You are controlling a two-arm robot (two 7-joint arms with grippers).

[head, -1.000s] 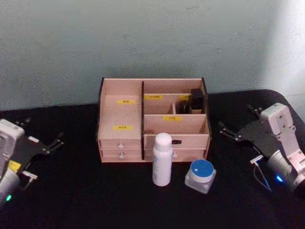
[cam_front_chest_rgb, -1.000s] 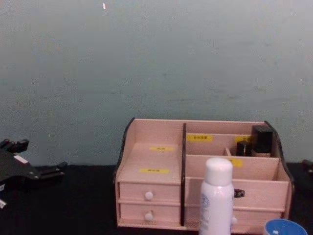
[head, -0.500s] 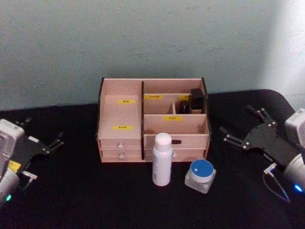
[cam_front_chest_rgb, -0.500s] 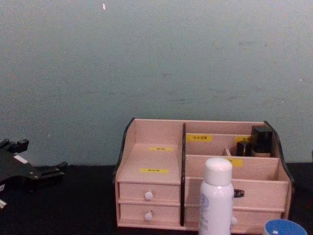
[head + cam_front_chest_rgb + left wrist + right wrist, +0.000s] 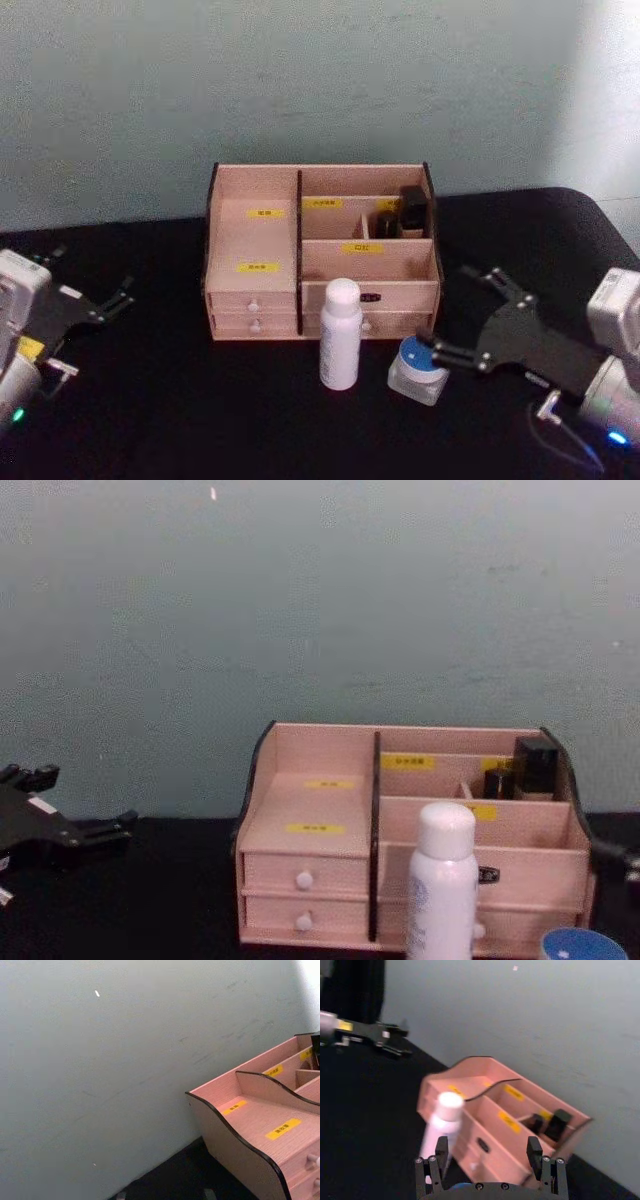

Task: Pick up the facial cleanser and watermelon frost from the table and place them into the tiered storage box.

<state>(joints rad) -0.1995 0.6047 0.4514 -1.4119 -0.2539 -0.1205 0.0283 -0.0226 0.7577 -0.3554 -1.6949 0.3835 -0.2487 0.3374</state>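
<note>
Tiered storage box (image 5: pixel 255 225), centre of the head view. Right gripper (image 5: pixel 458 310), lower right, fingers spread wide, one tip at the watermelon frost (image 5: pixel 415 372): judged the reach-to-grasp step; next it must straddle the jar and close. Left gripper (image 5: pixel 92 277), fingers apart, idle at far left. Facial cleanser (image 5: pixel 340 335) stands upright before the box, left of the jar. Two small dark bottles (image 5: pixel 400 213) occupy the box's upper-right compartment; the rest look empty.

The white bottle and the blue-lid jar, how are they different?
The facial cleanser is tall and slim; the watermelon frost is squat. The facial cleanser is white; the watermelon frost is clear with a blue lid. The right gripper is open by the watermelon frost, away from the facial cleanser. Both stand upright before the tiered storage box.
</note>
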